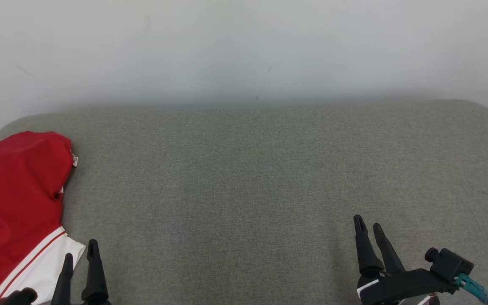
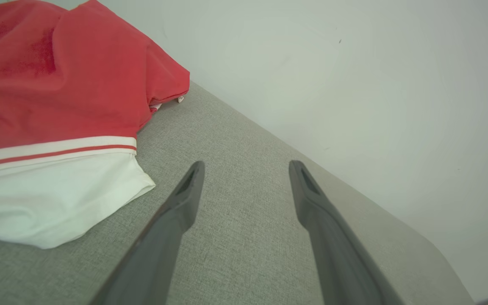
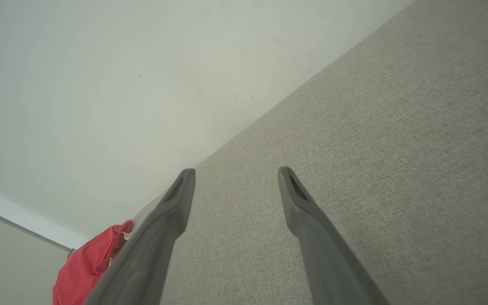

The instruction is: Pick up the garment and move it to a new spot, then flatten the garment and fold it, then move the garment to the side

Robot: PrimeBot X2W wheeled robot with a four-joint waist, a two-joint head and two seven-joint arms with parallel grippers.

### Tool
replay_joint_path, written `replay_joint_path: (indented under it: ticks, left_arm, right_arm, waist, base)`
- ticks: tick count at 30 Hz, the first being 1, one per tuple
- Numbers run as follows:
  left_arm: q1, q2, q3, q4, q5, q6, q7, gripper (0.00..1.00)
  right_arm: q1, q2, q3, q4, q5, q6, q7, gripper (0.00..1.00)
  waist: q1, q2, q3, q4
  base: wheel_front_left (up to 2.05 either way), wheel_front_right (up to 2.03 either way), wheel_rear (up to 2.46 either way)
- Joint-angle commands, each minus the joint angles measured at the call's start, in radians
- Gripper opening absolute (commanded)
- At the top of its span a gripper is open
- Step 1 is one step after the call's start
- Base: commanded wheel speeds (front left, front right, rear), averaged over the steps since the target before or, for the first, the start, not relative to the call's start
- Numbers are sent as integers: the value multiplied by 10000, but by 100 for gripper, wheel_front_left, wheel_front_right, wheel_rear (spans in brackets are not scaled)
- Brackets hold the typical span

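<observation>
Regarding the garment [image 1: 15, 190]: red, with a white panel below a white band carrying a thin red stripe. Lies bunched at the left end of the grey fabric bench [image 1: 244, 169], cut off by the left edge of the head view, close to the pale wall [image 1: 244, 51] behind. Small white tag [image 1: 75, 160] poking out at the far right corner of the red part.

Left claw [image 1: 80, 250] at the lower left of the head view, just beside the garment's white corner, on its right side. Seen from the left wrist [image 2: 247, 165] with both fingers spread wide over bare grey fabric. White corner of the garment [image 2: 57, 84] just left of the left fingertip, with a narrow strip of bench in between. Released and fully spread; grasps nothing, with no cloth between the fingers. Contact with the bench surface: cannot tell.

Right claw [image 1: 367, 222] at the lower right of the head view, well apart from the garment, across the wide bare middle of the bench. Seen from the right wrist [image 3: 235, 170] with fingers parted just as wide, pointing along the bench toward the wall. Garment [image 3: 87, 267] there as a small red heap far off, partly hidden behind the left finger. Released as well, grasping nothing.
</observation>
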Motion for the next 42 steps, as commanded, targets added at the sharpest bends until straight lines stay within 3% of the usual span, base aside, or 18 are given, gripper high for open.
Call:
replay_joint_path:
  ticks: [1,22,42]
  left_arm:
    - [-13,85,-12,-159,234,8,-66,100]
    - [269,301,-256,-366,2523,212,-646,100]
    - [527,310,-279,-596,4203,83,-1088,100]
  right_arm:
    - [-39,-4,33,-112,-269,-9,-59,100]
    - [45,-2,118,-48,-2901,-13,-640,100]
    - [111,1,213,-104,-4700,-16,-1082,100]
  waist:
    - [0,0,-1,1]
    - [0,0,-30,-74]
    - [0,0,-68,-144]
  base:
    - [0,0,0]
    - [0,0,0]
    - [0,0,0]
